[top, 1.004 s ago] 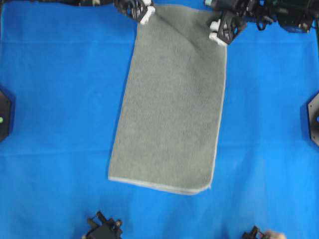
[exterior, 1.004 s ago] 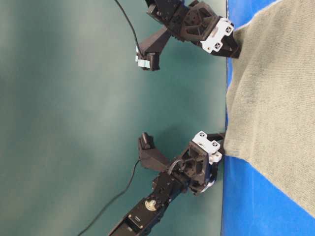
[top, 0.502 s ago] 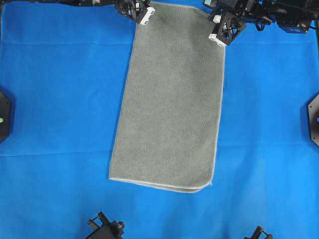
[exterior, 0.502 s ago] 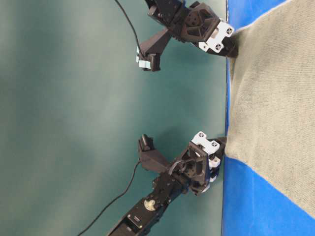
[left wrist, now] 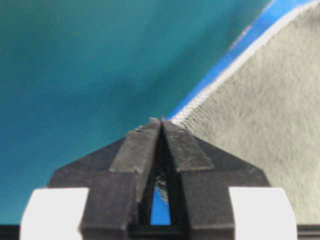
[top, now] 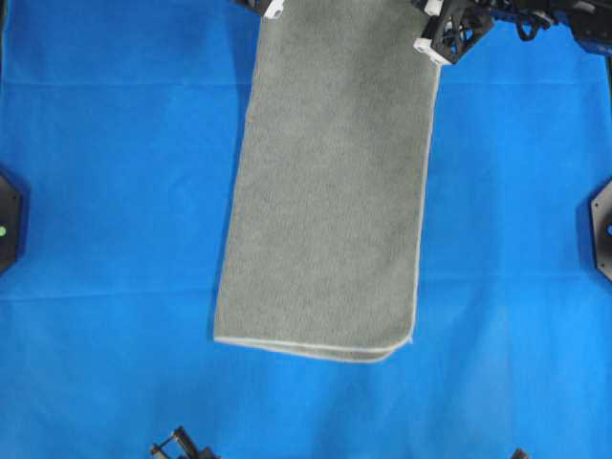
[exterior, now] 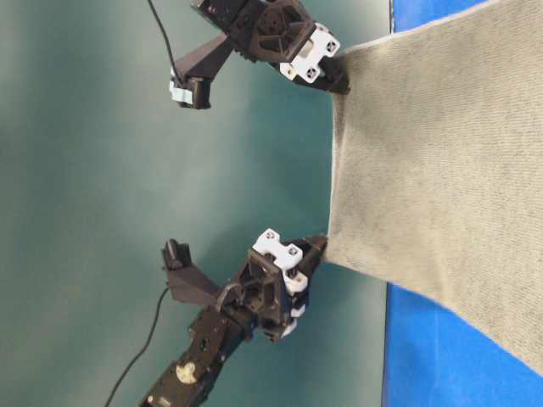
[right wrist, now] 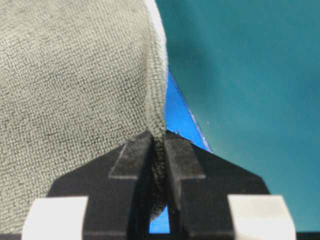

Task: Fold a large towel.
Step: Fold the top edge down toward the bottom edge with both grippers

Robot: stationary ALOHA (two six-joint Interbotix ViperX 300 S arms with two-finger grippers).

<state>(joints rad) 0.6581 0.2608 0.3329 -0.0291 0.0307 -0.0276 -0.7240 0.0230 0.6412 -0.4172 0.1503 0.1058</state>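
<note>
Two claws pinch grey-green towel (top: 330, 182) top corners: L claw (left wrist: 161, 125), R claw (right wrist: 158, 137); doubled, probably.

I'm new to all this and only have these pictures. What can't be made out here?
- Overhead: the left gripper and the towel's far end are cut off by the top edge.
- Left wrist view: the corner in the left gripper's shut jaws is barely seen, hidden by the fingers.
- Table-level: the towel's other end is out of frame.
- Overhead: the right gripper covers its corner.
</note>
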